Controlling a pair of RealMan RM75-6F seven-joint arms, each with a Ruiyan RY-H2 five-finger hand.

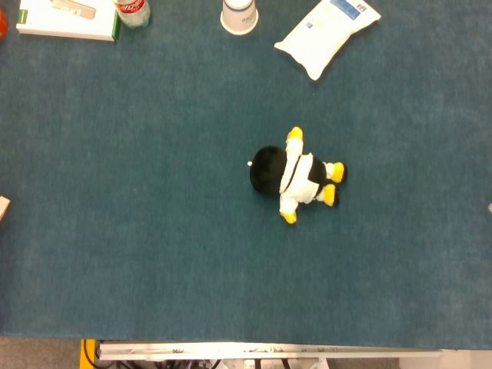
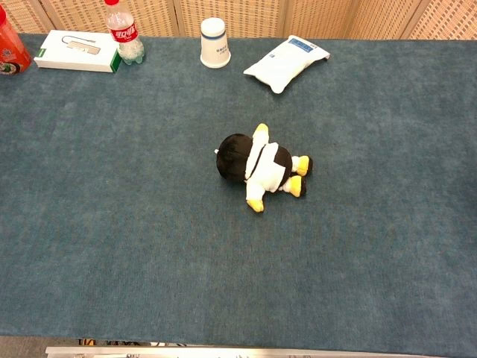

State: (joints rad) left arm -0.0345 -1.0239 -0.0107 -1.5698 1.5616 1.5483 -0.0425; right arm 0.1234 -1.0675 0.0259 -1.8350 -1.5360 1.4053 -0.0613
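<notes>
Only the fingertips of the robot hands are seen at the left and right edges of the head view, and no hand in the chest view, so whether the left and right robot hands are spread, curled or holding anything cannot be told. With both almost out of frame and nothing touched, the work is judged to be at its very start, before any approach has been made.

The small black, white and yellow plush doll [image 1: 296, 175] is found lying flat near the middle of the dark blue carpeted surface [image 1: 138, 231], well apart from everything else. Its round black head is turned toward the robot's left and its yellow feet toward the right, so its long axis is laid roughly left to right across the surface, slightly tilted. The arms, tipped in yellow, are stretched across that axis, one toward the far edge and one toward the near edge.

Along the far edge are ranged a flat white cardboard box [image 2: 77, 51], a clear plastic bottle with a red label [image 2: 123, 33] just beside it, a white paper cup [image 2: 215, 43] and a white soft plastic pouch [image 2: 285, 62].

A reach from above would be called for, with the fingers closed across the doll's white torso, at right angles to its long axis; the soft body is expected to yield under pressure
</notes>
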